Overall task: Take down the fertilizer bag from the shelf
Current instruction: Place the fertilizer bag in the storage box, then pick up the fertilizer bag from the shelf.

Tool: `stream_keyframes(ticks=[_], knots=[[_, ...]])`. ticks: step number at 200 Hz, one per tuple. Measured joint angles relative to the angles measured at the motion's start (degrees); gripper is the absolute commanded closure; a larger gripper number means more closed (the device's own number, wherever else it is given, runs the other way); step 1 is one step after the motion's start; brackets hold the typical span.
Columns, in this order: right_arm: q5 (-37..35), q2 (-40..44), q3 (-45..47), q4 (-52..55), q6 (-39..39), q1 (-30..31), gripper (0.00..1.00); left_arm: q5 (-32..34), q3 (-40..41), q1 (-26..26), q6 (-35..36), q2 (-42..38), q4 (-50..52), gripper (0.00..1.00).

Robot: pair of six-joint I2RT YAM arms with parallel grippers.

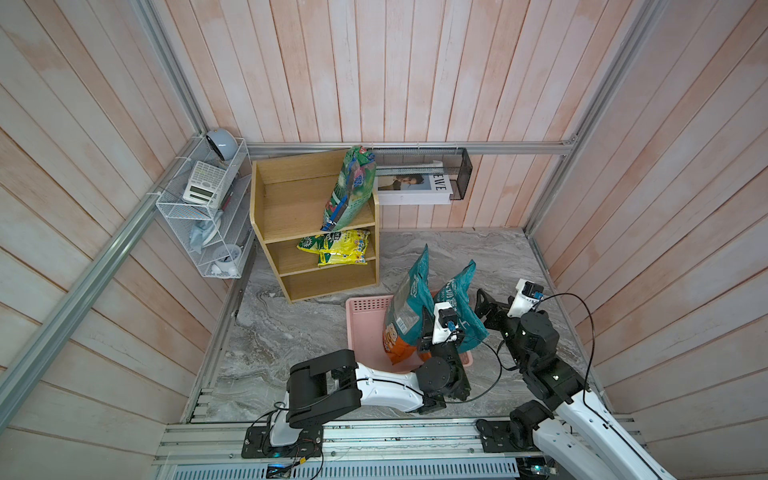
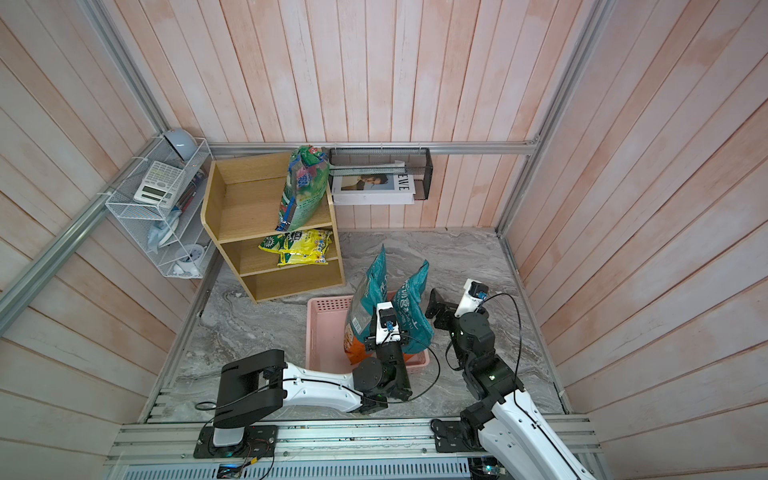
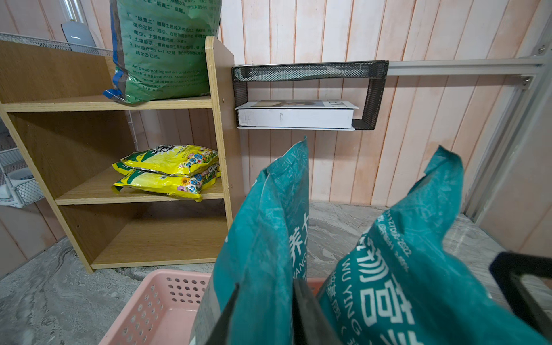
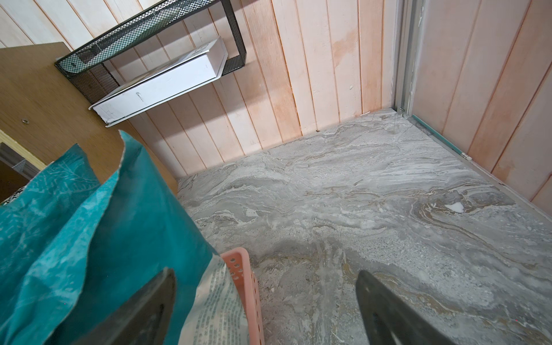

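The tan wooden shelf [image 1: 274, 216] [image 2: 232, 208] [image 3: 74, 185] stands at the back left. A green bag [image 1: 349, 191] [image 3: 161, 50] stands upright on its top tier, and two yellow bags [image 1: 338, 247] [image 3: 170, 170] lie stacked on the middle tier. In front of it, two teal fertilizer bags [image 1: 409, 299] [image 1: 457, 299] stand in a pink basket [image 1: 361, 328] [image 3: 155, 304]. My left gripper [image 1: 432, 318] [image 3: 265, 301] is only slightly open, its fingers astride the left teal bag [image 3: 263, 233]. My right gripper [image 1: 484, 303] [image 4: 265, 286] is wide open beside the right teal bag [image 4: 104, 239], over the basket's corner [image 4: 242, 268].
A white wire rack [image 1: 203, 216] with a calculator hangs on the left wall beside the shelf. A black mesh wall basket [image 1: 419, 183] [image 3: 310, 89] holding a white book hangs on the back wall to the shelf's right. Marble floor [image 4: 358, 194] runs to the right wall.
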State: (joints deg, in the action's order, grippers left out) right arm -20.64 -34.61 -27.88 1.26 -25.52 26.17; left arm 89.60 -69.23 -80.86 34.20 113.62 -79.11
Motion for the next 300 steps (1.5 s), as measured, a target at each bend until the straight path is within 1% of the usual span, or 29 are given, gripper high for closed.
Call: stream_keyframes(ticks=[10,21,24,34,49,87,117,129,141,154,157,161,164,168,169,175,176,181,184,186,189,198,207,221,235,249,272,300], knots=[[0.0,-0.02,0.0,0.0,0.0,0.0,0.02,0.02,-0.42,-0.48,1.64,-0.07,-0.13,0.35],[0.02,-0.02,0.0,0.0,0.0,0.02,0.02,-0.07,-1.53,-1.11,3.21,-0.15,-0.13,0.22],[0.02,-0.04,0.0,0.0,0.0,0.02,0.02,0.0,-2.21,-1.4,4.7,-0.15,-0.11,0.2],[0.04,-0.09,0.0,0.0,0.0,0.02,0.02,-0.24,-4.42,-1.92,7.13,-0.15,-0.11,0.15],[0.17,-0.11,0.0,0.02,0.0,0.04,0.02,-0.11,-9.46,-2.6,13.27,-0.22,-0.13,0.1],[0.17,0.09,0.0,0.02,0.0,0.04,0.02,-0.02,-20.59,-1.53,28.37,-1.79,-0.22,0.1],[0.17,0.61,0.0,0.02,0.0,0.04,0.02,-0.02,-28.5,2.14,39.6,-2.82,-0.09,0.09],[0.17,0.61,0.0,0.02,0.0,0.04,0.02,-0.2,-30.75,3.87,42.45,-3.54,1.22,0.09],[0.17,0.59,0.0,0.02,0.0,0.04,0.02,-0.66,-31.67,5.77,43.01,-5.11,4.63,0.08],[0.2,0.59,0.0,0.02,0.0,0.04,0.02,-1.22,-31.87,8.22,39.87,-8.04,12.41,0.08],[0.2,0.61,0.0,0.02,0.0,0.04,0.02,-1.46,-31.91,8.96,37.2,-9.07,15.89,0.07],[0.2,0.59,0.0,0.02,0.0,0.04,0.02,-1.88,-32.02,9.68,35.91,-10.03,19.08,0.07],[0.2,0.59,0.0,0.02,0.0,0.04,0.02,-2.36,-32.15,10.49,32.35,-11.23,23.58,0.07],[0.2,0.59,0.0,0.02,0.0,0.04,0.02,-2.89,-32.39,11.21,30.38,-12.28,27.41,0.07],[0.2,0.61,0.0,0.02,0.0,0.04,0.02,-3.15,-32.54,11.54,28.41,-12.81,29.35,0.07],[0.17,0.61,0.0,0.02,0.0,0.04,0.02,-4.35,-33.2,12.85,23.82,-14.6,36.26,0.07],[0.2,0.61,0.0,0.02,0.0,0.04,0.02,-4.79,-33.44,13.18,21.9,-15.15,38.29,0.07],[0.2,0.61,0.0,0.02,0.0,0.04,0.02,-6.19,-34.32,14.47,17.46,-16.72,44.7,0.07],[0.17,0.61,0.0,0.02,0.0,0.04,0.02,-7.48,-35.04,15.41,13.07,-17.97,49.66,0.07],[0.17,0.63,0.0,0.02,0.0,0.04,0.02,-7.96,-35.32,15.8,12.04,-18.4,51.28,0.07],[0.17,0.63,0.0,0.02,0.0,0.04,0.02,-9.22,-36.0,16.63,8.24,-19.65,55.49,0.07],[0.17,0.66,0.0,0.02,0.0,0.04,0.02,-12.17,-37.09,19.08,0.28,-22.97,64.17,0.07],[0.17,0.66,0.0,0.02,0.0,0.04,0.02,-14.23,-37.29,21.05,-5.7,-26.38,70.12,0.04],[0.17,0.66,0.0,0.02,0.0,0.04,0.02,-15.98,-37.16,22.38,-10.91,-30.88,75.25,0.01],[0.17,0.66,0.0,0.02,0.02,0.04,0.02,-17.68,-36.89,22.36,-13.88,-33.94,78.86,0.01],[0.2,0.63,0.0,0.02,0.02,0.04,0.02,-21.11,-36.46,23.43,-16.7,-35.87,83.69,0.01],[0.2,0.66,0.0,0.02,0.0,0.04,0.02,-31.95,-34.47,29.79,-22.25,-37.38,92.89,0.01],[0.2,0.9,0.0,0.04,0.0,0.04,0.02,-42.34,-33.31,36.0,-25.86,-36.54,100.85,0.02]])
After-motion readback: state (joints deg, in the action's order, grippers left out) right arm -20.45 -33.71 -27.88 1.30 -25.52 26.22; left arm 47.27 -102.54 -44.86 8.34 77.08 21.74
